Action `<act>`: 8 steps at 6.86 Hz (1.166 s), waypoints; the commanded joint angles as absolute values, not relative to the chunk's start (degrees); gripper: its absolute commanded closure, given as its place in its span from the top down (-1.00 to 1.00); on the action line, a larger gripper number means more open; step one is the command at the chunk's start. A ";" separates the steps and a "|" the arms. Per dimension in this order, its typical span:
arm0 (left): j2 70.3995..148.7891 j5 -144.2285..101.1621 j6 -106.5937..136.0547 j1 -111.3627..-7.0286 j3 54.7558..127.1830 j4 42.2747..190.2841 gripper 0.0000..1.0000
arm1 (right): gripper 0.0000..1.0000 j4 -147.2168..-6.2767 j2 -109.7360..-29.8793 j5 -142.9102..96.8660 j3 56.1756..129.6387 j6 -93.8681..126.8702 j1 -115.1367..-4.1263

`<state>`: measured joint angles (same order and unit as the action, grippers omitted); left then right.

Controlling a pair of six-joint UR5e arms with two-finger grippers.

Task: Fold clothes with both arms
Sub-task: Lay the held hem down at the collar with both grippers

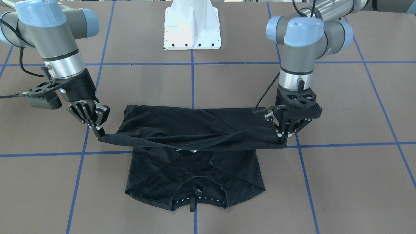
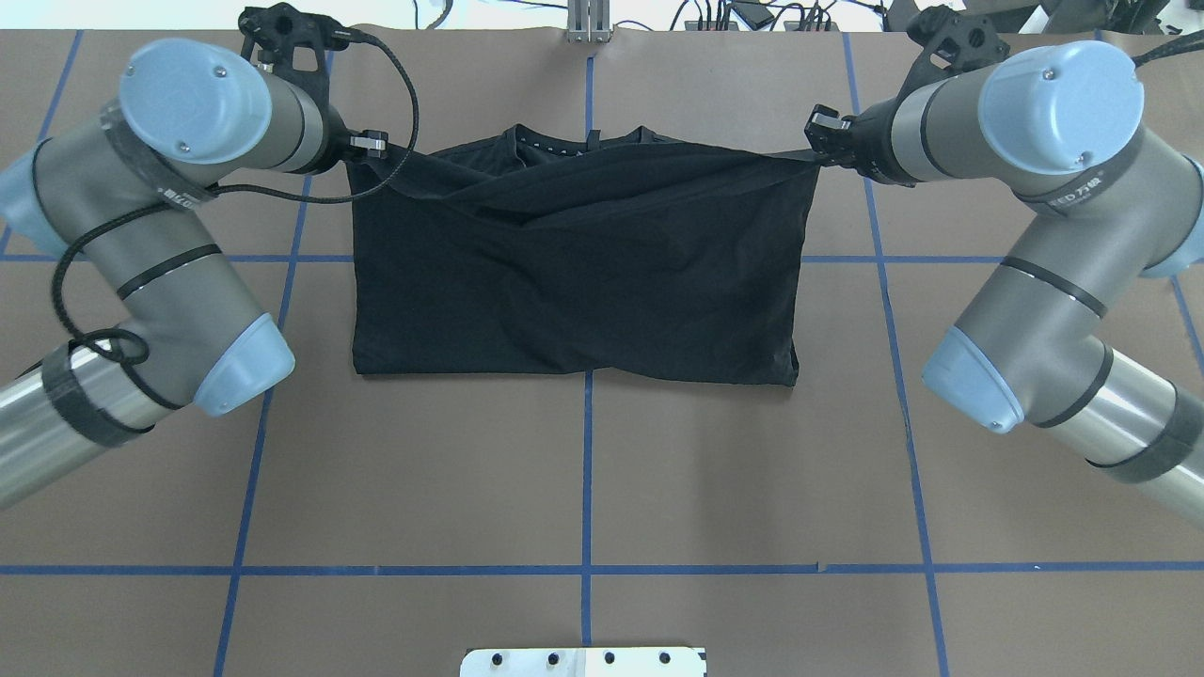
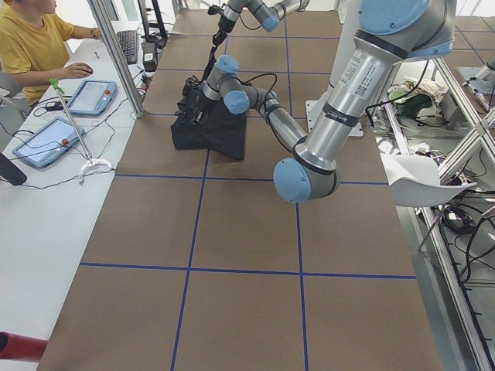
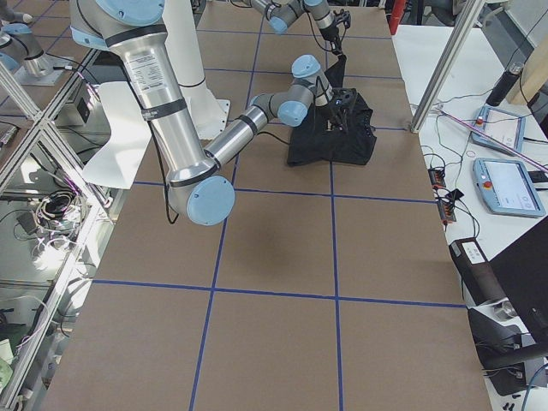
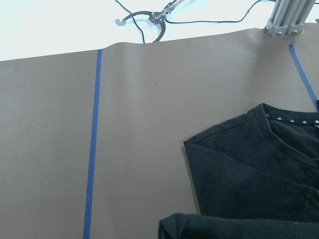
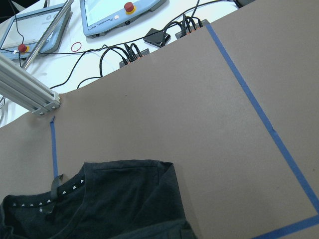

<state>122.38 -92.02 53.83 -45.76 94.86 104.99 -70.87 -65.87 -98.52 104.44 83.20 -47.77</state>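
Evidently left gripper (image 1: 283, 139) and right gripper (image 1: 99, 131) pinch the T-shirt (image 1: 195, 125) hem; print (image 1: 191, 150) mostly hidden

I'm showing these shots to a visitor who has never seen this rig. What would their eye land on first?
Most likely the black T-shirt at the middle of the brown table, one edge lifted and pulled taut above the half lying flat. Next, the left end effector and the right end effector, each pinching a corner of that edge, one at either side.
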 commanded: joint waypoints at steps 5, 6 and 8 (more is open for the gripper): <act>132.26 -92.02 51.15 -46.41 68.34 120.39 -1.00 | -1.00 -70.49 -61.35 -98.00 91.24 79.80 -48.52; 132.45 -92.11 50.11 -46.49 66.03 122.59 -1.00 | -1.00 -70.40 -60.83 -98.00 89.40 78.76 -48.43; 132.71 -92.11 49.48 -46.15 64.25 124.36 -1.00 | -1.00 -70.40 -59.08 -98.09 87.03 77.96 -48.08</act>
<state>132.44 -92.10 49.81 -46.35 65.32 123.46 -70.41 -60.41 -98.06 88.83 78.31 -48.33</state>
